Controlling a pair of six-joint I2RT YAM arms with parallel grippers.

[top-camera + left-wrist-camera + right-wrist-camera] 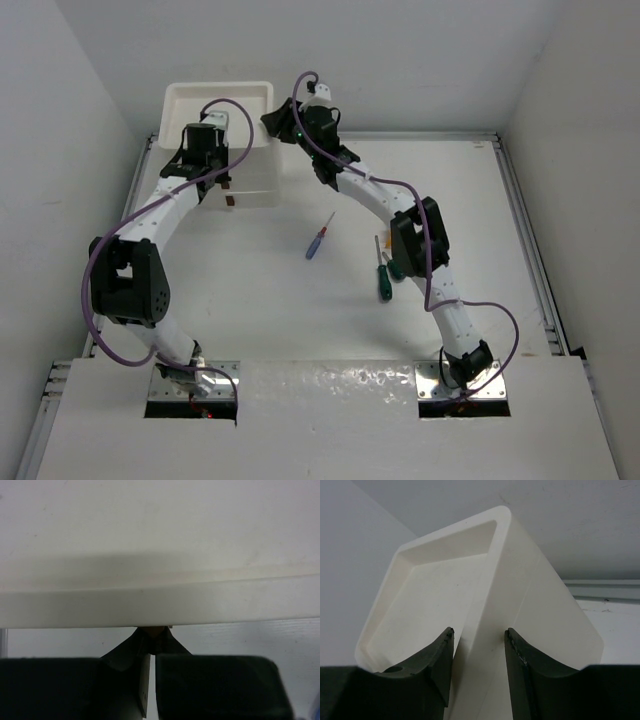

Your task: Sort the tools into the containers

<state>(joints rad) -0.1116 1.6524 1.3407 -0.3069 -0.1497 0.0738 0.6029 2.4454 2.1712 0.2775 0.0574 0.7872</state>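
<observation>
The white square plastic drawer unit (220, 87) stood at the far left of the white table (300, 320), against the back wall, with its shallow top tray open to the camera above. The lower drawers (250, 188) looked shut, flush with the front of the stack.

A small brown tab (155, 630) showed in the left wrist view just under the unit's pale rim. The left gripper (155, 641) had its dark fingers (215, 685) drawn almost together, with only a narrow slit between them. Their tips met at that tab, so it appeared pinched.

The right gripper (478, 650) reached in from the right and straddled the tray's right-hand wall. One finger (435, 665) was inside the tray and the other outside. The wall filled the gap between them, and both looked pressed against it.

Three tools lay loose on the table, well apart from the unit.
- A blue-and-red-handled screwdriver (318, 241) lay tilted near the middle.
- A dark green-handled screwdriver (384, 283) lay to its right, just beside the right arm's elbow.
- A thin metal shaft with a bit of orange handle (379, 246) lay next to the green one, mostly hidden by that arm (420, 235).
</observation>
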